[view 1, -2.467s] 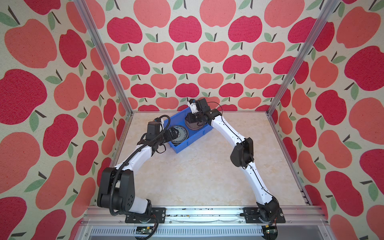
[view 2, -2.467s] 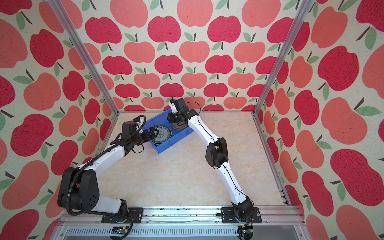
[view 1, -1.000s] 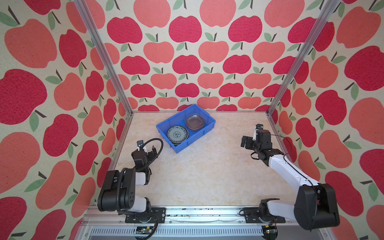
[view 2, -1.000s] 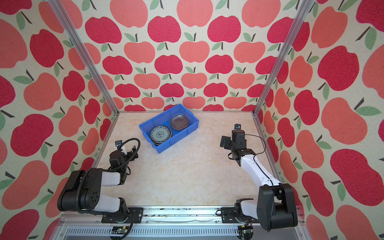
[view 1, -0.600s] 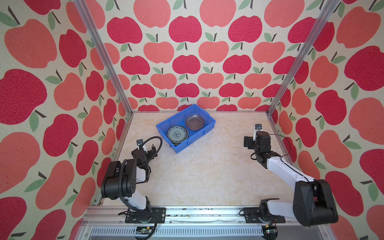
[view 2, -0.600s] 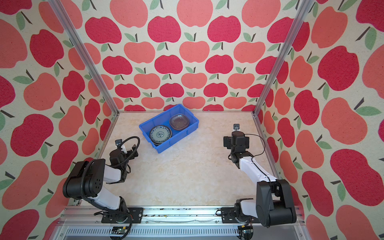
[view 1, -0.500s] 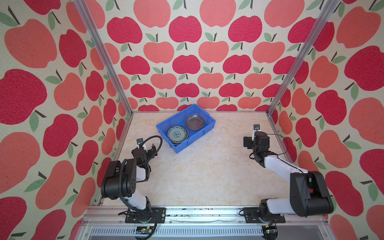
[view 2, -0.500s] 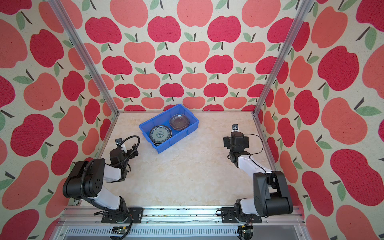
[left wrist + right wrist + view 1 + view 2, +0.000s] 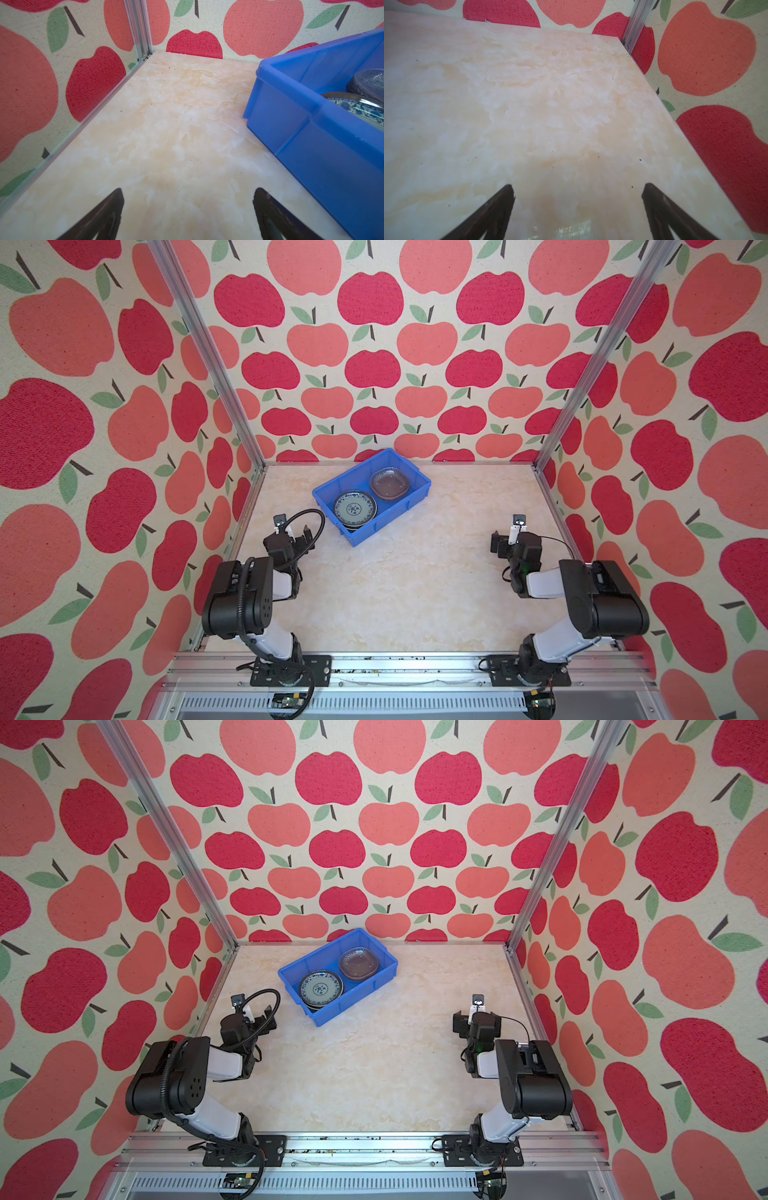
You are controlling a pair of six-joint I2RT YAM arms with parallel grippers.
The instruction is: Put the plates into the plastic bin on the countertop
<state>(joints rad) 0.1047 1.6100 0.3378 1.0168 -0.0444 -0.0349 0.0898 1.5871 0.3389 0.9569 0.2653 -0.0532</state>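
Two plates are seen uppermost in the bin (image 9: 390,517): a patterned plate (image 9: 355,509) in the nearer half and a glass plate (image 9: 390,484) in the farther half, side by side and lying flat. Darker rims are shown beneath the patterned plate in both top views, so a stack is judged to lie under it; how many plates are stacked cannot be counted. No plate is seen on the desk (image 9: 395,597) outside the bin, so the task is judged done or all but done, with nothing visibly left to be carried. The bin is set askew toward the far side of the desk. The left end effector (image 9: 189,194) is held spread and empty, low over the desk beside the bin's near corner. The right end effector (image 9: 577,190) is likewise spread and empty, well apart from the bin.
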